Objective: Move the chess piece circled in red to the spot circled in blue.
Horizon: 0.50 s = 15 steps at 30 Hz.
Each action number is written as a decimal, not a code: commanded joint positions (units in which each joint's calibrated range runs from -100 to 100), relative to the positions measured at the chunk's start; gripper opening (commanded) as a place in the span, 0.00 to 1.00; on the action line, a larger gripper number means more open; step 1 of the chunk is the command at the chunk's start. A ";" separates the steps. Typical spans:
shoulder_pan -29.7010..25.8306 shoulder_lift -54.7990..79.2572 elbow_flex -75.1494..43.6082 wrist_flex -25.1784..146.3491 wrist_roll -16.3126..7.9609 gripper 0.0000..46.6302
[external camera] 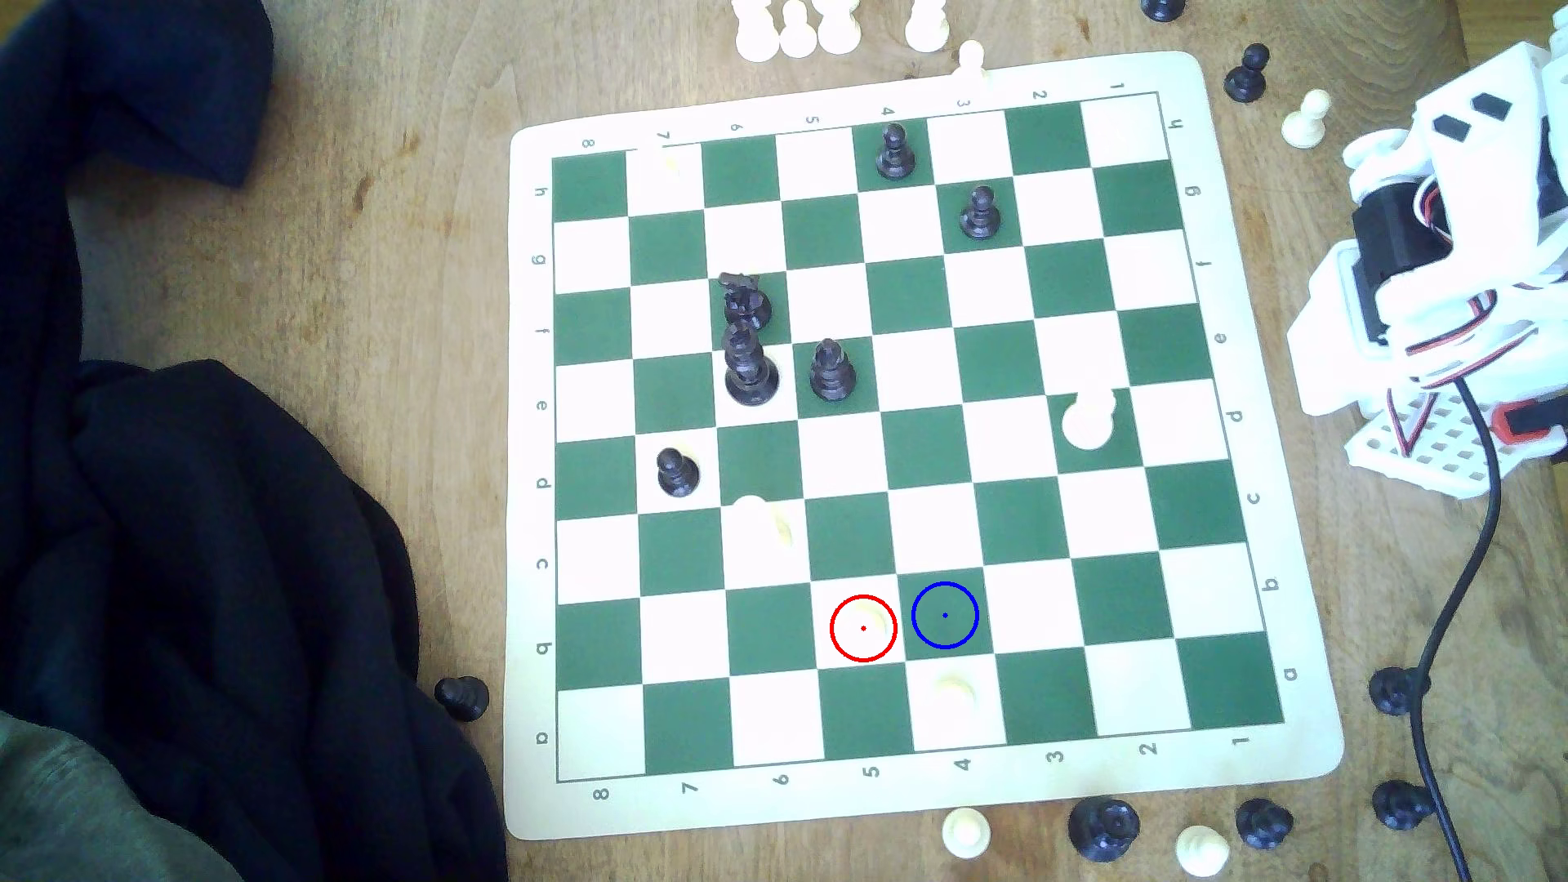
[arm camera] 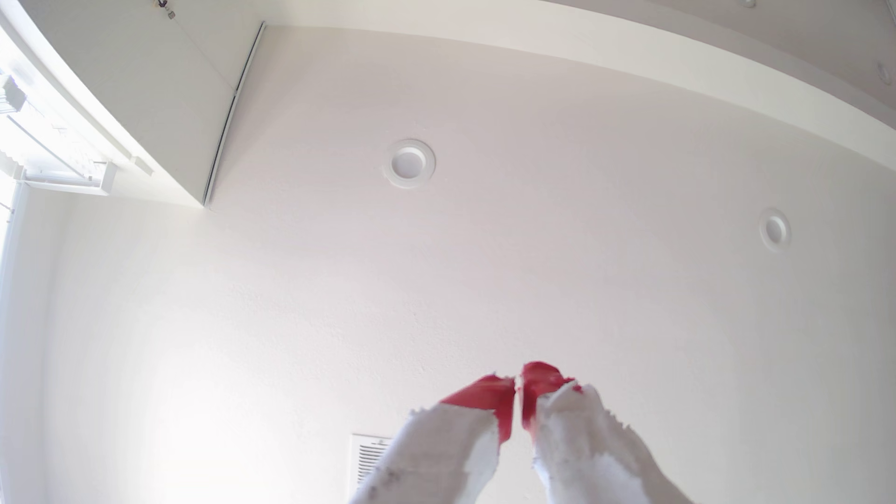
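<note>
The small cream-white chess piece [external camera: 870,622] stands inside the red ring on a white square near the board's front edge, nearly washed out against the square. Directly to its right in the exterior view is the spot [external camera: 944,615], a dark green square with a blue ring and centre dot, with nothing on it. My white arm [external camera: 1442,280] sits folded off the board at the exterior view's right edge, far from both. In the wrist view my gripper [arm camera: 518,385] points up at the ceiling, its red-tipped fingers [arm camera: 489,395] pressed together with nothing between them.
Several black pieces [external camera: 751,373] stand in the board's middle and back. A larger white piece [external camera: 1089,420] stands toward the right, another white one [external camera: 954,694] just in front of the spot. Loose pieces ring the board. Dark cloth [external camera: 212,551] covers the left; a black cable [external camera: 1459,594] runs down the right.
</note>
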 commanded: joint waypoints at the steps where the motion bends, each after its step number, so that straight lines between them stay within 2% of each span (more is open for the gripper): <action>1: -0.30 0.05 0.99 1.76 0.05 0.00; 12: -0.30 0.05 -0.46 37.06 -0.15 0.00; 15: -0.30 0.05 -4.99 55.24 -0.20 0.00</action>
